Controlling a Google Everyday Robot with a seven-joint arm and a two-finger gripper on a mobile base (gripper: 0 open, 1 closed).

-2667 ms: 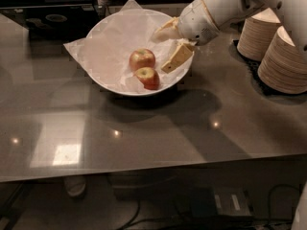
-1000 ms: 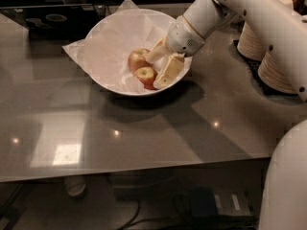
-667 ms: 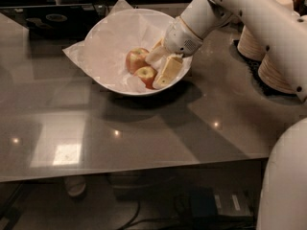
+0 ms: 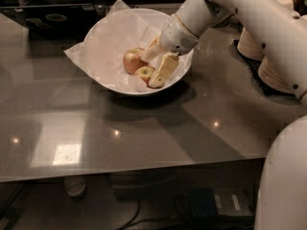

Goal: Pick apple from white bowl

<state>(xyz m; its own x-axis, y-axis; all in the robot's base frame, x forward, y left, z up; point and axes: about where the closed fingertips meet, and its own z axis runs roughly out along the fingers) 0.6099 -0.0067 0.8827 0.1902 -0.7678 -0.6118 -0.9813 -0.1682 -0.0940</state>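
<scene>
The white bowl (image 4: 103, 42), wide and lined with crinkled white paper, stands at the back middle of the grey table. Two apples lie in it. The apple (image 4: 143, 74) is the smaller one at the front, red with a yellow-green patch at its stem dimple. The bigger red-orange apple (image 4: 132, 61) lies just behind and left of it. My gripper (image 4: 149, 71) reaches into the bowl from the right, open. One beige finger (image 4: 164, 69) lies against the apple's right side and the other finger (image 4: 150, 52) is behind it, near the bigger apple.
Stacks of beige paper dishes (image 4: 250, 44) stand at the right rear, with another stack (image 4: 278, 71) beside them, under my white arm (image 4: 254, 18). Dark items (image 4: 55, 18) sit behind the bowl at the back left. The table's front edge (image 4: 120, 174) runs across the lower view.
The gripper has come down and left from the bowl's right rim into the bowl, up to the apples. In the last second it has barely moved. The bigger apple has shifted a little to the left.
</scene>
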